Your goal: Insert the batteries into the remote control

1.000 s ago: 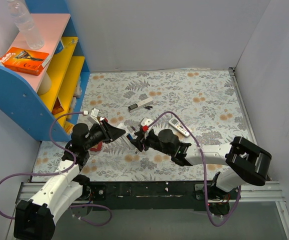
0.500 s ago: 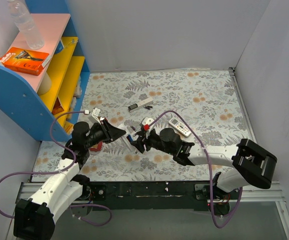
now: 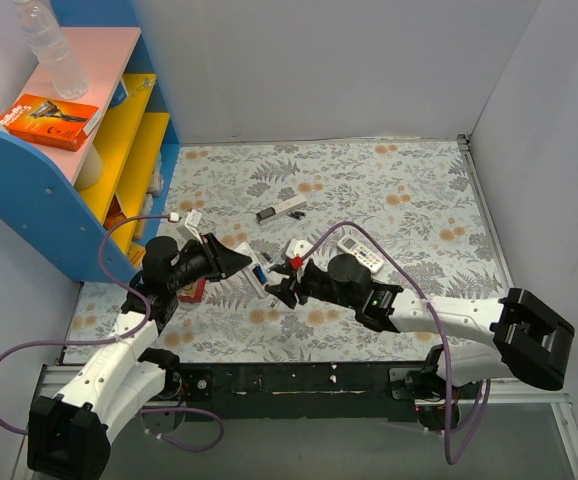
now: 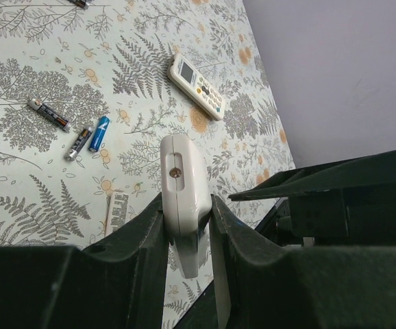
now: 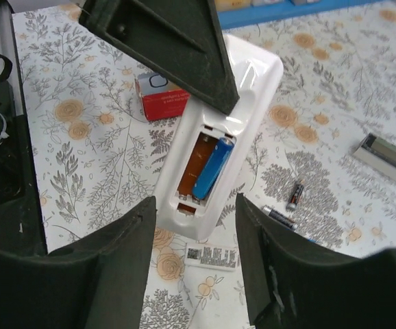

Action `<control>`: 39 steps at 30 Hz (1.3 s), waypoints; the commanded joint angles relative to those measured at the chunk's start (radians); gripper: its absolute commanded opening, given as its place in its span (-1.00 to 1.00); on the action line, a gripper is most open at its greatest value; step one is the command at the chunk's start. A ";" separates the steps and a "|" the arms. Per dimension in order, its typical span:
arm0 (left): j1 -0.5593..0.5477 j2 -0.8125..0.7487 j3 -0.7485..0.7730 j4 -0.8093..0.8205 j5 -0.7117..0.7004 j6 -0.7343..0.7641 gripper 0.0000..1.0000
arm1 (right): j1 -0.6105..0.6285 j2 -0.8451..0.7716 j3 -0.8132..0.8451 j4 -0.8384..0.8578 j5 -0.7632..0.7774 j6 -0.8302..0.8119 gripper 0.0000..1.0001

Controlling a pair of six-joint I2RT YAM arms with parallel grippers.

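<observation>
My left gripper (image 4: 184, 229) is shut on the end of a white remote control (image 4: 181, 179), holding it above the table. From the right wrist its open back faces up, with one blue battery (image 5: 212, 168) lying slightly askew in the brown compartment. My right gripper (image 5: 194, 257) is open just short of the remote's (image 5: 253, 82) near end, nothing between its fingers. Loose batteries lie on the table: four black ones (image 4: 48, 114) (image 4: 79, 142) and a blue one (image 4: 99, 133). From above, the left gripper (image 3: 231, 263) and the right gripper (image 3: 281, 290) meet at the remote (image 3: 253, 276).
A second white remote (image 3: 357, 253) lies right of the grippers, and a long white bar with a black end (image 3: 281, 210) behind them. A labelled white strip (image 5: 212, 256) lies under the held remote. A small red box (image 5: 164, 96) sits beside it. A blue shelf unit (image 3: 29, 190) stands at left.
The right arm's elbow has swung out to the right and its wrist has drawn back a little from the remote. The left gripper still holds the remote, shifted slightly.
</observation>
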 commanded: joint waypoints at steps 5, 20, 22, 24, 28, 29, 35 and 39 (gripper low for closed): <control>-0.003 0.041 0.091 -0.037 0.157 0.096 -1.00 | -0.029 -0.101 0.068 -0.101 -0.095 -0.263 -0.08; -0.003 0.067 0.137 -0.091 0.255 0.134 -1.00 | -0.046 -0.061 0.201 -0.281 -0.298 -0.450 -0.36; -0.003 0.067 0.139 -0.091 0.261 0.136 -1.00 | -0.046 -0.057 0.209 -0.290 -0.305 -0.453 -0.36; -0.003 0.068 0.137 -0.091 0.266 0.136 -1.00 | -0.046 -0.052 0.215 -0.296 -0.305 -0.455 -0.36; -0.003 0.067 0.140 -0.091 0.275 0.139 -1.00 | -0.046 -0.035 0.230 -0.302 -0.305 -0.461 -0.38; -0.003 0.065 0.140 -0.091 0.276 0.137 -1.00 | -0.046 -0.034 0.232 -0.304 -0.305 -0.459 -0.38; -0.003 0.061 0.136 -0.092 0.284 0.137 -1.00 | -0.046 -0.015 0.253 -0.314 -0.318 -0.464 -0.40; -0.003 0.058 0.139 -0.092 0.286 0.139 -1.00 | -0.048 0.002 0.261 -0.328 -0.324 -0.467 -0.46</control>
